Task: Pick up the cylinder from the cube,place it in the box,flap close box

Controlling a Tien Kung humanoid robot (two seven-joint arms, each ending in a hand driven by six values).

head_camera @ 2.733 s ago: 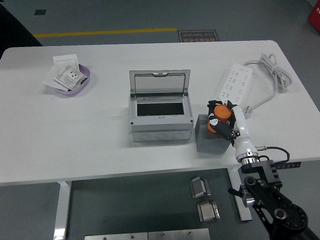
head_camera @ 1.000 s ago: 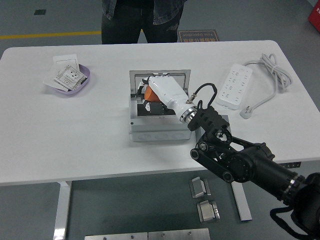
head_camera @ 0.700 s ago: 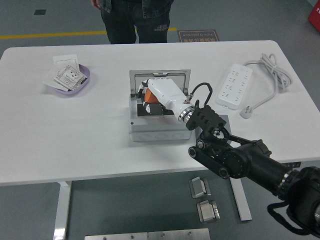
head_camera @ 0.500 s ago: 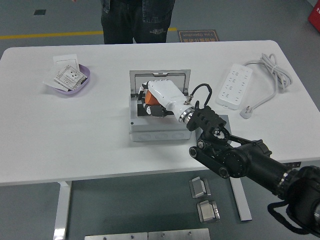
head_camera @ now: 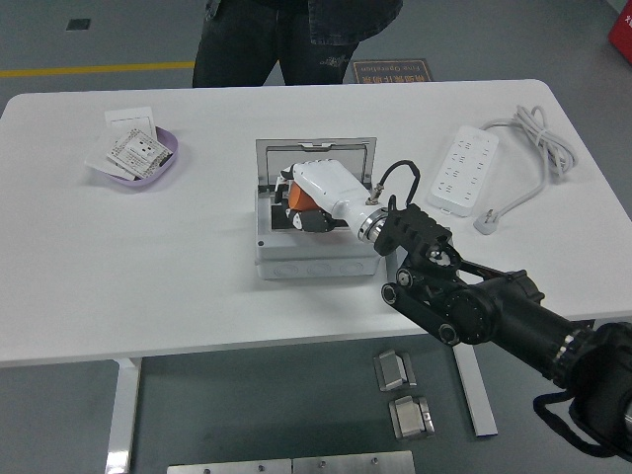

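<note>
Reaching over open box [head_camera: 316, 252], right hand [head_camera: 304, 202] curled round orange cylinder [head_camera: 299, 197].

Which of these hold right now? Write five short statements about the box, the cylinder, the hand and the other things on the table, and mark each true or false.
1. The grey box has its lid standing open. True.
2. The right hand is over the box opening with the orange cylinder in its fingers. True.
3. The purple dish sits at the table's right end. False: it is at the left end, with paper cards in it.
4. The white power strip lies to the right of the box. True.
5. The left hand is reaching for the lid. False: no left hand is in view; only the right arm is over the table.
</note>
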